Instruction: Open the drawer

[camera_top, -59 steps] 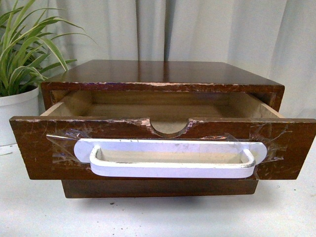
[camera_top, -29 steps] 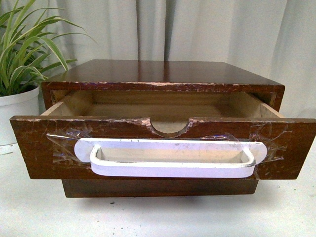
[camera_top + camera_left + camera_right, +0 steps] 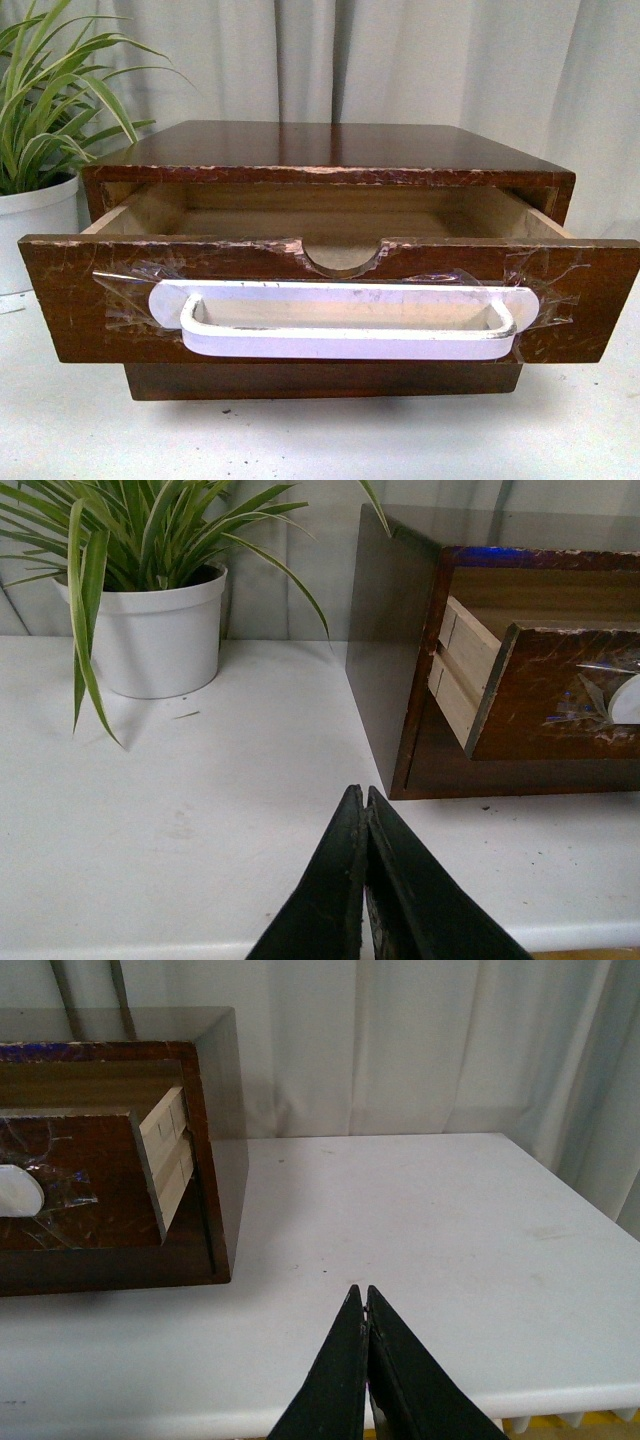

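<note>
The dark brown drawer (image 3: 60, 300) stands pulled well out of its wooden cabinet (image 3: 330, 145), its pale inside showing and holding nothing. A long white handle (image 3: 345, 320) is taped across its front, below a semicircular notch (image 3: 342, 258) in the rim. Neither arm shows in the front view. My left gripper (image 3: 360, 792) is shut with nothing in it, low over the white table to the left of the cabinet (image 3: 385, 640), apart from the drawer (image 3: 545, 690). My right gripper (image 3: 361, 1291) is shut and holds nothing, to the right of the cabinet (image 3: 225, 1130) and drawer (image 3: 80, 1195).
A potted plant in a white pot (image 3: 35, 225) stands left of the cabinet, also seen as the pot (image 3: 160, 630) in the left wrist view. White curtains (image 3: 400, 60) hang behind. The table edge (image 3: 560, 1385) lies close under the right gripper.
The drawer front has shifted a hair to the left. Nothing else differs.
</note>
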Controlling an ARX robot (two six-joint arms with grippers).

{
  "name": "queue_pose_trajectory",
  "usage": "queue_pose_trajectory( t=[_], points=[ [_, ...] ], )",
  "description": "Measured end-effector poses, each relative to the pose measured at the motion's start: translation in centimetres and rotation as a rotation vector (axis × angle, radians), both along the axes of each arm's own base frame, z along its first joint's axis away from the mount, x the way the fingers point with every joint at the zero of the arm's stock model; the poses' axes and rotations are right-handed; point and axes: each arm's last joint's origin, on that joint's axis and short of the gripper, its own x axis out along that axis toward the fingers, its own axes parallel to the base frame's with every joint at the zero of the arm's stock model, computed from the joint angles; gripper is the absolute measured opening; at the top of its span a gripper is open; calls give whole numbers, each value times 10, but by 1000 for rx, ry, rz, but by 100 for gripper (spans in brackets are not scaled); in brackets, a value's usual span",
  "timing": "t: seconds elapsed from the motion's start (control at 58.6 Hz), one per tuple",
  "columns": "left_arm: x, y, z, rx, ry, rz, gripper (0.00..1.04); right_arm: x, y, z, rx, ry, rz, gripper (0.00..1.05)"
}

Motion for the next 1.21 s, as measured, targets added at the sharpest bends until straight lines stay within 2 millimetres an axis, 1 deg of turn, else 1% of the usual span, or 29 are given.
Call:
queue_pose_trajectory(
  t=[0.017, 0.034, 0.085, 0.205, 0.222, 0.256, 0.273, 0.307, 0.324, 0.358, 0.375, 0.427, 0.495, 0.512, 0.529, 0.563, 0.597, 0.648, 1.211],
  points=[
    [0, 0, 0, 0, 0, 0, 5, 0, 0, 0, 0, 0, 0, 1],
    [0, 0, 0, -2, 0, 0, 7, 0, 0, 0, -1, 0, 0, 2],
    [0, 0, 0, -2, 0, 0, 16, 0, 0, 0, 0, 0, 0, 10],
    [0, 0, 0, -2, 0, 0, 38, 0, 0, 0, 0, 0, 0, 32],
    [0, 0, 0, -2, 0, 0, 40, 0, 0, 0, 0, 0, 0, 35],
    [0, 0, 0, -2, 0, 0, 47, 0, 0, 0, 0, 0, 0, 40],
    [0, 0, 0, -2, 0, 0, 49, 0, 0, 0, 0, 0, 0, 44],
    [0, 0, 0, -2, 0, 0, 56, 0, 0, 0, 0, 0, 0, 49],
    [0, 0, 0, -2, 0, 0, 58, 0, 0, 0, 0, 0, 0, 53],
    [0, 0, 0, -2, 0, 0, 65, 0, 0, 0, 0, 0, 0, 58],
    [0, 0, 0, -2, 0, 0, 66, 0, 0, 0, 0, 0, 0, 62],
    [0, 0, 0, -2, 0, 0, 76, 0, 0, 0, 0, 0, 0, 69],
    [0, 0, 0, -2, 0, 0, 88, 0, 0, 0, 0, 0, 0, 81],
    [0, 0, 0, -2, 0, 0, 90, 0, 0, 0, 0, 0, 0, 85],
    [0, 0, 0, -2, 0, 0, 93, 0, 0, 0, 0, 0, 0, 87],
    [0, 0, 0, -2, 0, 0, 100, 0, 0, 0, 0, 0, 0, 94],
    [0, 0, 0, -2, 0, 0, 99, 0, 0, 0, 1, 0, 0, 98],
    [0, 0, 0, -2, 0, 0, 98, 0, 0, 0, 0, 0, 0, 95],
    [0, 0, 0, -2, 0, 0, 98, 0, 0, 0, 0, 0, 0, 96]
  ],
)
